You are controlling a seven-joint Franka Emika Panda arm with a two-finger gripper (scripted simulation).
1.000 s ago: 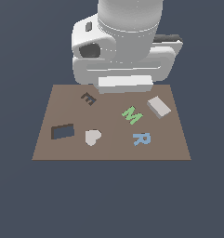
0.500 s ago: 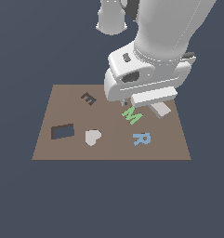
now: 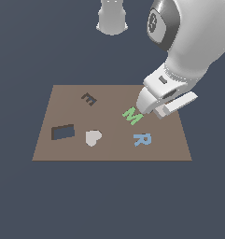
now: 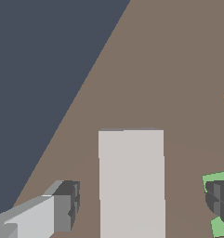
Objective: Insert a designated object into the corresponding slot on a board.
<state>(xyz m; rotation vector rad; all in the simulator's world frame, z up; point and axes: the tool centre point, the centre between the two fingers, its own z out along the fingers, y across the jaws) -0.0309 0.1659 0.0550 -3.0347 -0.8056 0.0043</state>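
Observation:
The light grey rectangular block (image 4: 131,176) lies flat on the brown board (image 3: 109,93) near its far right corner. My gripper (image 4: 143,202) is open, low over the block, with one finger (image 4: 64,207) on each side of it and gaps to both. In the exterior view my gripper (image 3: 153,111) covers the block. The slot (image 3: 63,132), dark-rimmed with a bluish-grey inside, is at the exterior view's left side of the board, far from the gripper.
A green M (image 3: 132,115) lies just beside the gripper and shows behind one finger in the wrist view (image 4: 214,180). A blue R (image 3: 142,139), a whitish heart (image 3: 92,137) and a dark E-shaped cut-out (image 3: 88,98) are also on the board.
The arm has swung from the board's far middle to the exterior view's right and come down over the grey block, which is now covered in that view. The pieces have not moved.

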